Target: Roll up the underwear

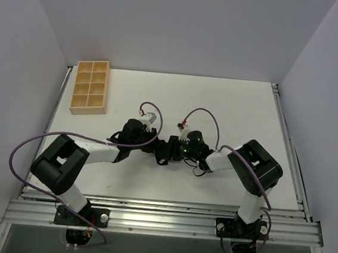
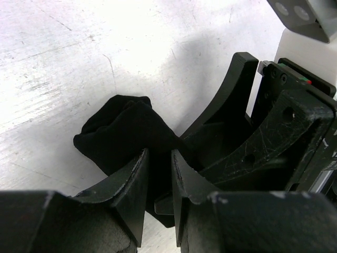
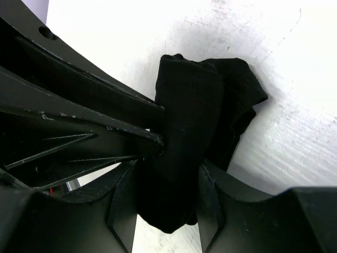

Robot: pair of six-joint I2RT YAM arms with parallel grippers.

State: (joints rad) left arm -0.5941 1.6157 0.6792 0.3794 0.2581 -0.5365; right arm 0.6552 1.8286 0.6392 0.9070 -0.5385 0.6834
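Note:
The underwear [image 2: 118, 134] is a bundled lump of black fabric lying on the white table; no tan waistband shows. My left gripper [image 2: 159, 154] is part open around one end of it, with fabric in the narrow gap between the jaws. My right gripper [image 3: 168, 166] faces it and is shut on the thick rolled part of the underwear [image 3: 189, 105], a jaw on each side. In the top view the left gripper [image 1: 157, 146] and the right gripper [image 1: 172, 151] meet tip to tip at the table's middle with the garment showing between them.
A tan wooden compartment tray [image 1: 90, 87] stands at the back left of the white table [image 1: 230, 108]. The right gripper's body [image 2: 274, 137] fills the right of the left wrist view. The left gripper's fingers [image 3: 105, 118] cross the left of the right wrist view.

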